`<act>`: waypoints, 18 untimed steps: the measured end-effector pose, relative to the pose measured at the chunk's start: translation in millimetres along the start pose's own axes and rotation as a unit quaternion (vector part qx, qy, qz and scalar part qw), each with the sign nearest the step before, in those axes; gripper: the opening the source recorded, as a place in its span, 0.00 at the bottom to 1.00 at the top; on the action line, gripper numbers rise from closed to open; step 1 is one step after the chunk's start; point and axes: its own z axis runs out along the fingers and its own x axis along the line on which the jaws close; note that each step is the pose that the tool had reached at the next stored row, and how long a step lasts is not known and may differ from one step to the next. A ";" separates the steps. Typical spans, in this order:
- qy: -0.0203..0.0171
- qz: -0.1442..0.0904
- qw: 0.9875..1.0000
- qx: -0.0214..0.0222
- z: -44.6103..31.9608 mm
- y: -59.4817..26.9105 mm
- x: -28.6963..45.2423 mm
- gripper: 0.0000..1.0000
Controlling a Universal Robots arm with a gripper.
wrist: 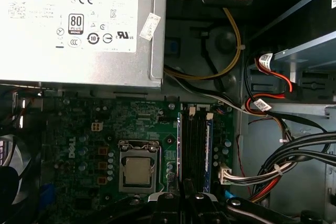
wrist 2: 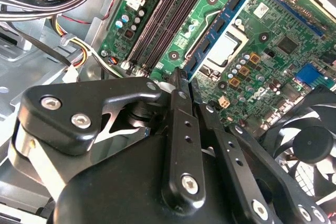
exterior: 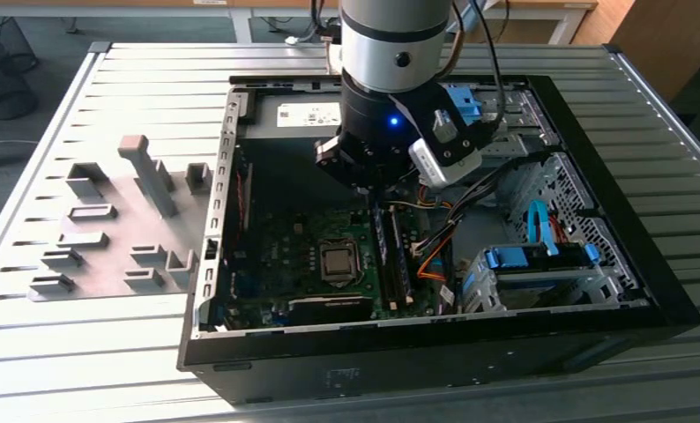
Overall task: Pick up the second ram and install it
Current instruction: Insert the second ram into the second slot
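Black gripper (wrist 2: 181, 77) linkage sits closest in both wrist views, fingers drawn nearly together over the memory slots (wrist: 193, 148); something thin is pinched between them. Open computer case (exterior: 632, 291) lies on the slatted table (exterior: 115, 352), arm (exterior: 395, 53) reaching down into it. Motherboard (wrist: 94, 145) carries the bare processor in its socket (wrist: 138, 171). Second ram (wrist: 209, 153), blue-edged, is held in the gripper's fingers, above the slot row. Grey fixture blocks (exterior: 103, 238) sit toward the exterior view's left.
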 end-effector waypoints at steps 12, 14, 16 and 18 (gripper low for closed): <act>0.000 0.007 1.000 0.000 6.1 -0.1 -1.5 0.14; 0.000 0.008 1.000 0.000 9.4 -0.2 -1.6 0.14; 0.000 0.008 1.000 0.000 12.3 -0.2 -1.6 0.14; 0.000 0.008 1.000 0.000 15.4 -0.2 -1.5 0.14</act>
